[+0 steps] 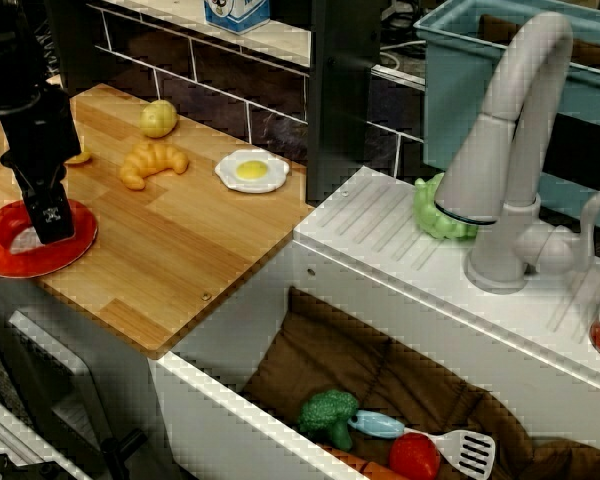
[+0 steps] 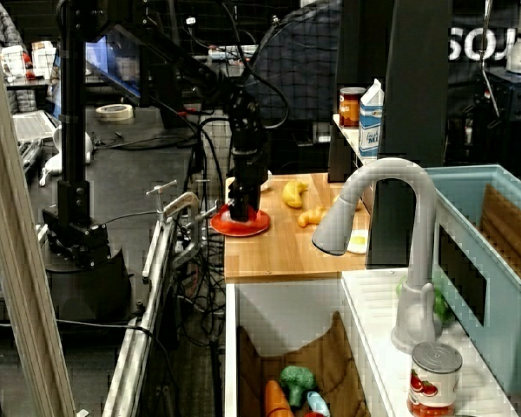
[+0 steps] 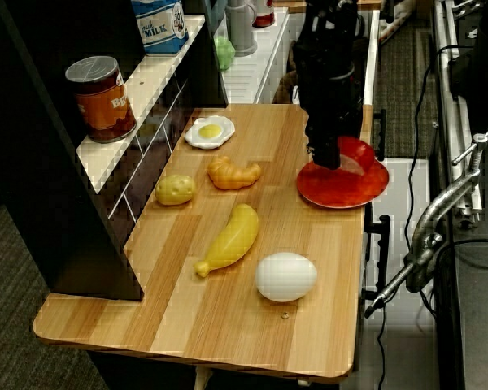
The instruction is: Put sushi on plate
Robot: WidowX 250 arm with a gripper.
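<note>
From the sink-side view, the sink basin lies nearest, holding a broccoli (image 1: pixel 328 414), a spatula (image 1: pixel 450 446) and a tomato (image 1: pixel 414 456) on brown cloth. Past it rises the grey faucet (image 1: pixel 505 150), with a green vegetable (image 1: pixel 436 212) just behind its base.

Further back is the wooden counter (image 1: pixel 170 250). At its front left edge sits the plate (image 1: pixel 10 255), red and round. The gripper (image 1: pixel 50 222) stands upright on the plate, its black tip down at the plate's surface. A pale sliver of the sushi (image 1: pixel 22 240) shows just beside that tip, on the plate. Whether the fingers are clamped on it, or apart, cannot be told; the black body hides them in every view.

Beyond the plate lie a croissant (image 1: pixel 152 162), a fried egg (image 1: pixel 252 171) and a potato (image 1: pixel 158 118), all well apart from the plate.

In the view from the counter's far end, a white egg (image 3: pixel 285 276) and a banana (image 3: pixel 230 238) lie nearest, the plate behind them, and a soup can (image 3: pixel 104 97) and milk carton (image 3: pixel 158 23) sit on the shelf.
</note>
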